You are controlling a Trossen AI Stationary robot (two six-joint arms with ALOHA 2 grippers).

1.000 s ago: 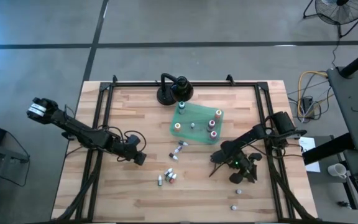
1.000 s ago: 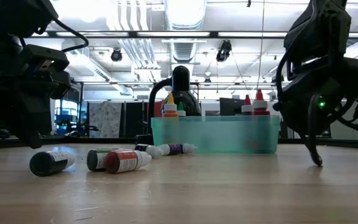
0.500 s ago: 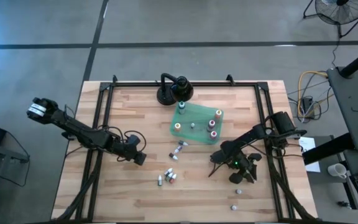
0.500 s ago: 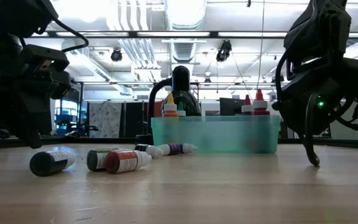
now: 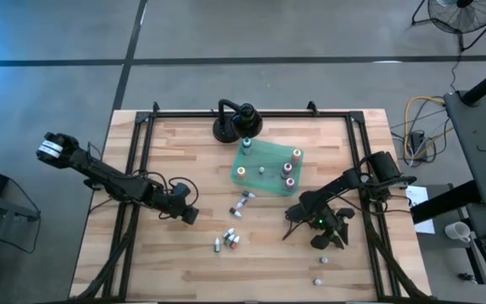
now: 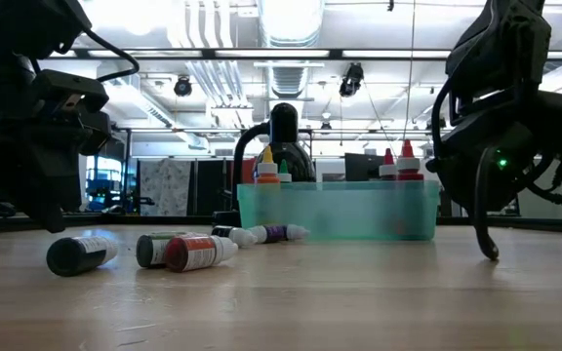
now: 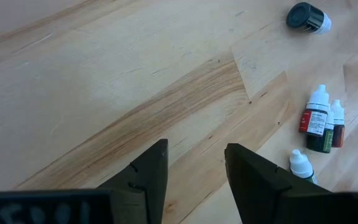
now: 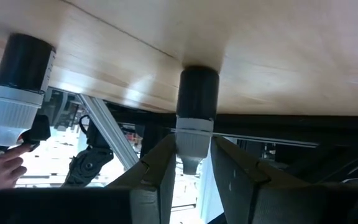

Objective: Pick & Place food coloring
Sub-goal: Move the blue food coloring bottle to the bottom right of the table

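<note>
Several food coloring bottles stand in the green tray (image 5: 264, 166). Others lie loose on the wood: a pair (image 5: 242, 203) and a cluster (image 5: 227, 241), which also shows as a red-labelled bottle (image 7: 316, 117) with neighbours. My left gripper (image 5: 189, 214) (image 7: 194, 163) hovers open over bare wood left of the cluster. My right gripper (image 5: 321, 242) (image 8: 194, 146) is low at the right. Its fingers stand either side of the white cap of an upright dark bottle (image 8: 197, 93), which rests on its base. A second upright bottle (image 8: 22, 78) stands beside it. My right gripper's fingers (image 8: 165, 163) flank the bottle's white cap (image 8: 194, 138), coming nearly level. A gap shows on one side. Whether the other finger touches the cap I cannot tell. The bottle stands upright on the table.
A black round-based stand (image 5: 234, 122) sits behind the tray at the far edge. Two small bottles (image 5: 323, 260) (image 5: 317, 281) stand toward the near right corner. Black frame rails (image 5: 142, 160) run along the table's sides. A person's hand (image 8: 2, 169) shows beyond the table edge.
In the low view a thin dark part under my right gripper has shifted slightly toward the tray. Both arms have kept their place and no bottle has moved.
</note>
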